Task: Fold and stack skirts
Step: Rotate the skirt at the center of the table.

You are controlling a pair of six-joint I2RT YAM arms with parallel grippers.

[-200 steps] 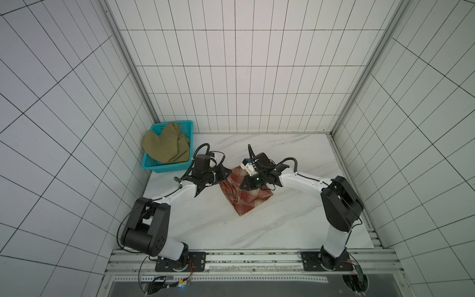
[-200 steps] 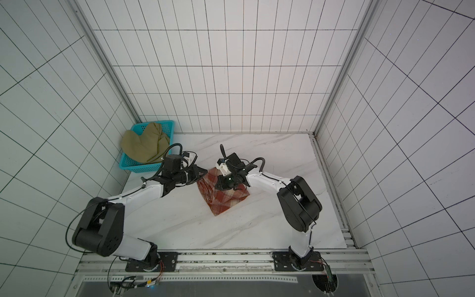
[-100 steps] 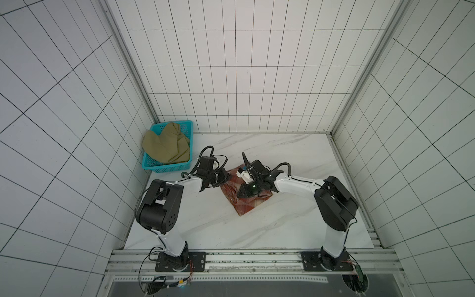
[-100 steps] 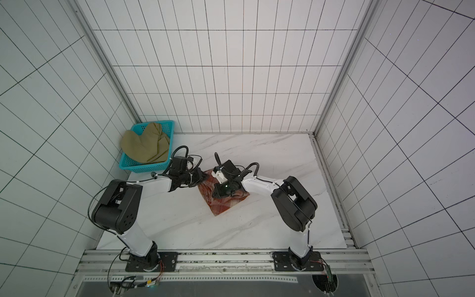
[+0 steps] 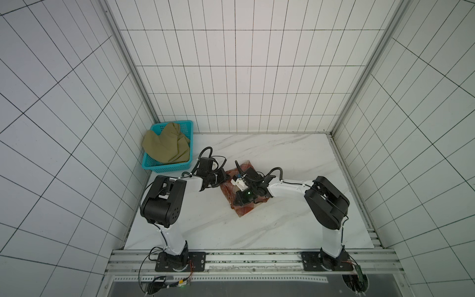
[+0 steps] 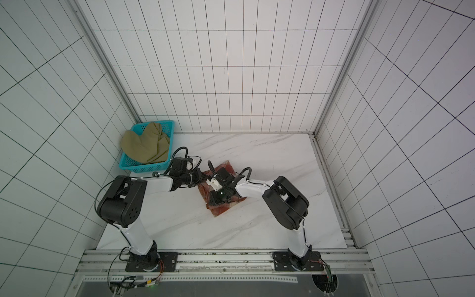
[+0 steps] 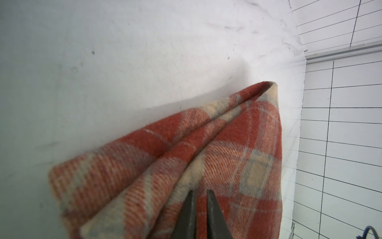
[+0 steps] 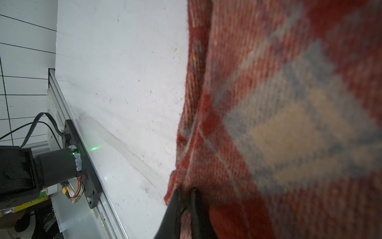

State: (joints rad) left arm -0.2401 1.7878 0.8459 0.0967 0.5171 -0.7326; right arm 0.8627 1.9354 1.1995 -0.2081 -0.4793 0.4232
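The rust-red and cream plaid skirt (image 5: 244, 209) (image 6: 221, 210) lies folded on the white marble table (image 5: 282, 154), near its middle. My left gripper (image 5: 226, 177) (image 6: 204, 177) is low at the skirt's left edge. In the left wrist view its gripper (image 7: 200, 192) is nearly shut over the plaid skirt (image 7: 227, 144). My right gripper (image 5: 235, 204) (image 6: 209, 203) reaches across the skirt to its front left edge. In the right wrist view that gripper (image 8: 186, 189) pinches the hem of the plaid skirt (image 8: 289, 103). The olive-khaki skirt (image 5: 164, 146) (image 6: 145, 146) lies bunched in the basket.
A teal perforated basket (image 5: 164, 168) (image 6: 141, 167) stands at the table's back left corner against the tiled wall. Tiled walls close in three sides. The arms' base rail (image 5: 257, 257) runs along the front edge.
My left gripper has come down onto the skirt's left edge as its elbow swung forward. My right gripper has moved left and toward the front, across the skirt to its front left edge.
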